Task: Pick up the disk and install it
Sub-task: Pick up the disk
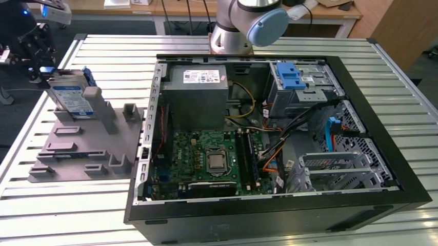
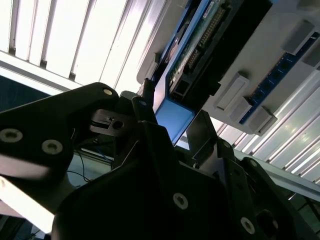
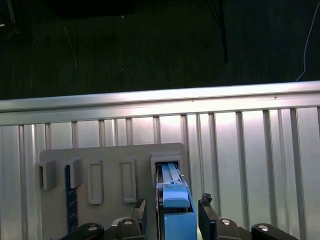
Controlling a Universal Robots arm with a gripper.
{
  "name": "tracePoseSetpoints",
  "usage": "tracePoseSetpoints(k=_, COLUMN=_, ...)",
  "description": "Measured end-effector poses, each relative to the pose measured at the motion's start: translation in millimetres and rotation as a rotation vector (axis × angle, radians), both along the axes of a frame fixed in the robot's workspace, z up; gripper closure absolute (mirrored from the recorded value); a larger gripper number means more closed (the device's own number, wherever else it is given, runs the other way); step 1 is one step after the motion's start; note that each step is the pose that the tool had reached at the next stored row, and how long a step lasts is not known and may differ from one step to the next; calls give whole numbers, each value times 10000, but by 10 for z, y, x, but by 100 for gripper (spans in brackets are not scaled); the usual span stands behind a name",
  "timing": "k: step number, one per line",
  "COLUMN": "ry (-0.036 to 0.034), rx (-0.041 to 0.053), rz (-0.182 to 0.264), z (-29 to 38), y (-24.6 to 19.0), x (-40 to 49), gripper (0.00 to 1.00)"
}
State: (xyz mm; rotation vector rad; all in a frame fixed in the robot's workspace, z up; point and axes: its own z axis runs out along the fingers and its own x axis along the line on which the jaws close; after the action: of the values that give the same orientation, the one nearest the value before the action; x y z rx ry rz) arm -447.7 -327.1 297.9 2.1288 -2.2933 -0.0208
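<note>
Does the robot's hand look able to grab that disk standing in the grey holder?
Probably yes. The hand sits open astride the upper end of the disk, one side on each flank of its blue edge, with nothing in between.

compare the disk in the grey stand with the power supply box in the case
The disk stands on edge in the grey stand, outside the case; the power supply box sits inside it. The disk is thin with blue rails; the box is far bulkier, plain grey. Both carry a printed label.

Silver arm [image 1: 229, 31] with pale blue joint cap [image 1: 267, 26], black pincer [image 2: 172, 114], silver screws [image 2: 181, 201].
</note>
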Motion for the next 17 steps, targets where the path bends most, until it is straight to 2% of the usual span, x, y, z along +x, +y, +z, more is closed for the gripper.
tracePoseSetpoints(k=8, ry=-1, rx=161, rz=8, z=-27, y=0, x=-4, gripper=47)
tracePoseSetpoints(k=17, ry=-1, rx=169, rz=8, z=-61, y=0, x=-4, gripper=47)
